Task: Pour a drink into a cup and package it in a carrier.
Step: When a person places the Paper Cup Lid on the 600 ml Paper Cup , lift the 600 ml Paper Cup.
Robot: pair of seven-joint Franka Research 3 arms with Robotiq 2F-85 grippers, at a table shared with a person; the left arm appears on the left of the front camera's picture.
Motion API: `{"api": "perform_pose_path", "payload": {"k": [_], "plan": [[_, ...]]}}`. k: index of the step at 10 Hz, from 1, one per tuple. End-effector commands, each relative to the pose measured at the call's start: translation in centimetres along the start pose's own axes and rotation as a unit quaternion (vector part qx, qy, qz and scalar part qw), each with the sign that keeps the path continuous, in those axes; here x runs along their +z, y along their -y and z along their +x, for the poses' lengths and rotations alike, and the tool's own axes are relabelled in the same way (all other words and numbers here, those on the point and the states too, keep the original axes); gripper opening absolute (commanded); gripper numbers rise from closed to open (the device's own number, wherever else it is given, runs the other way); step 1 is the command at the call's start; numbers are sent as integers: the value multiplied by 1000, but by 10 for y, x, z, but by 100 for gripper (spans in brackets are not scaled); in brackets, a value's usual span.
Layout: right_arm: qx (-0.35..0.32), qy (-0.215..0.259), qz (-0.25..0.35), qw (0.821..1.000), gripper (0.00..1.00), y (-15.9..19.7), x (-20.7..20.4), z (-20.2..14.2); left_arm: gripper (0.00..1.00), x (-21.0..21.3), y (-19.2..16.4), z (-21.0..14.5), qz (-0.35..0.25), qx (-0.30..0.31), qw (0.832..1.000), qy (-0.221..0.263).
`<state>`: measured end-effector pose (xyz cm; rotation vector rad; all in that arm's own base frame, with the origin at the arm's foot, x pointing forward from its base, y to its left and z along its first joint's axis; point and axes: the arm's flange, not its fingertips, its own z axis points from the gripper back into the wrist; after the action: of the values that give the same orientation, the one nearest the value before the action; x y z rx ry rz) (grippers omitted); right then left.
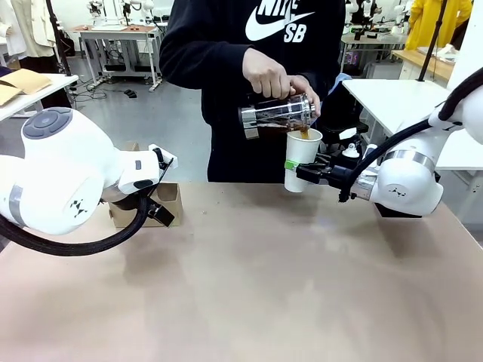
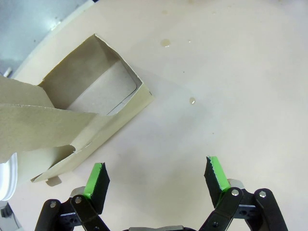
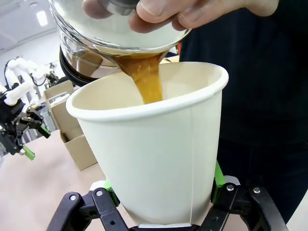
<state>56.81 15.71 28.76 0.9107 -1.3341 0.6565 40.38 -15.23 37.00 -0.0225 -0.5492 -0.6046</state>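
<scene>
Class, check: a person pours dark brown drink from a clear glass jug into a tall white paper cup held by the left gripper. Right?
No: the right gripper holds the tall white paper cup; the right wrist view shows it.

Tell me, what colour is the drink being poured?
Amber-brown; the drink streaming into the cup shows best in the right wrist view.

1. The carrier (image 1: pixel 172 202) sits on the table (image 1: pixel 241 286), far left, beside the left gripper (image 2: pixel 156 166).
2. The cup (image 1: pixel 303 154) is far right, between the fingers of the right gripper (image 1: pixel 300 167).
3. The jug (image 1: pixel 278 115) tilts just above the cup.
</scene>
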Motion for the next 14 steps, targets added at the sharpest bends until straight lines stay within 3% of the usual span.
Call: {"api": "perform_pose_path", "payload": {"k": [1, 14], "plan": [[-1, 1, 1, 1000, 81, -2, -2, 0, 100, 1, 0, 0, -1, 0, 1000, 1], [-1, 1, 1, 1000, 81, -2, -2, 0, 100, 1, 0, 0, -1, 0, 1000, 1]]}}
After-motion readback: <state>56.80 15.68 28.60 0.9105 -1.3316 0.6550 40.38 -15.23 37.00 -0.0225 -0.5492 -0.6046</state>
